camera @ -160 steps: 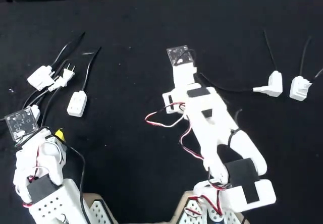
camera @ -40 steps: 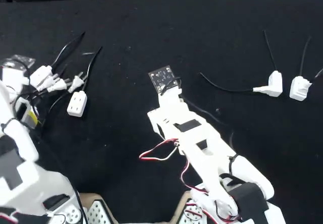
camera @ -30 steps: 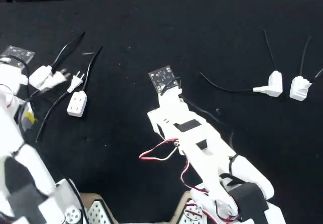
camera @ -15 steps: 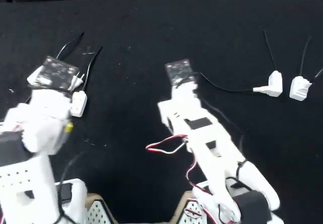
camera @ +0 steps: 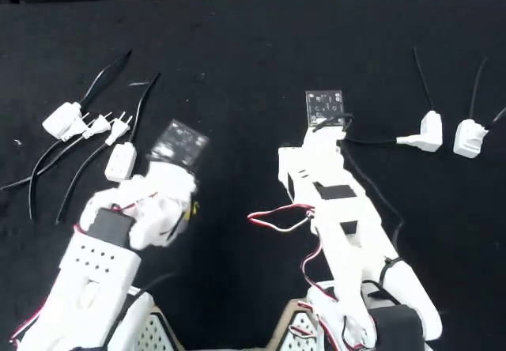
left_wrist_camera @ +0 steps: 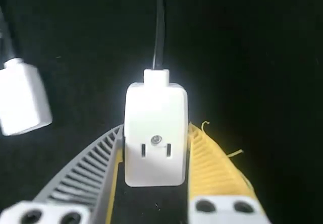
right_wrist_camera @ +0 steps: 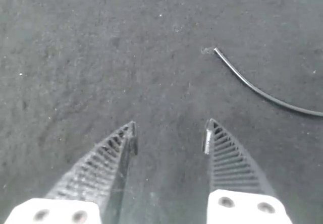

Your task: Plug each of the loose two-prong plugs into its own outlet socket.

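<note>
Nearest the robot, the left hand [left_wrist_camera: 157, 127] has the outlet socket [left_wrist_camera: 155, 138] centred in its opening in the left wrist view. The socket is a white block with its two-slot face turned to the camera and its black cord [left_wrist_camera: 159, 27] running straight away. The hand is clamped on the block. In the high view the outlet socket [camera: 120, 162] is held above the black desk [camera: 237, 43], hidden under the left hand. I judge it light, rigid and smooth-sided, so it would likely skid or swivel against its springy cord. The sound hold is across the two long flat sides at mid-body, leaving the slotted face free. Another white block [left_wrist_camera: 22, 99] lies near it. The right hand [right_wrist_camera: 170, 124] hangs part open and empty over bare desk, with a thin cord end [right_wrist_camera: 242, 78] a little beyond it. Farther out on the left, three loose two-prong plugs [camera: 117, 130] lie side by side just beyond that other block. Small and light, with thin prongs, they probably want gripping by the moulded body behind the prongs. Far off to the right lie two white fittings [camera: 431, 132], too small to tell plug from socket.
</note>
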Action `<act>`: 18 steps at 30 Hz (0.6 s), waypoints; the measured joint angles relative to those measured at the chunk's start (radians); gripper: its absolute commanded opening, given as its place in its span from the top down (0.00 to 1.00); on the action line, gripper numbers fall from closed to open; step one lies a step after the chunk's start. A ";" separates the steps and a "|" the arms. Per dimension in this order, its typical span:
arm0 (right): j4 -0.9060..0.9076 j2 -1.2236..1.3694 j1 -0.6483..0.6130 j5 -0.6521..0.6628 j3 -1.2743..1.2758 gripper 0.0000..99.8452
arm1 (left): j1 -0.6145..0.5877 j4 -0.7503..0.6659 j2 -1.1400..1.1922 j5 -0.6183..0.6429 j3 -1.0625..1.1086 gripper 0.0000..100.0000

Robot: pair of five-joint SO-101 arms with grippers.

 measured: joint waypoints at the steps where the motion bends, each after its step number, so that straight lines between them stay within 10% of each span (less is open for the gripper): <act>1: 0.000 0.000 0.000 0.000 0.000 0.80 | 0.011 -0.012 0.000 -0.015 0.017 0.97; 14: 0.000 0.000 0.000 -0.003 0.000 0.80 | -0.072 -0.310 0.236 -0.071 0.087 0.96; 18: 0.000 0.000 0.000 -0.003 0.000 0.80 | -0.068 -0.371 0.407 -0.071 0.043 0.80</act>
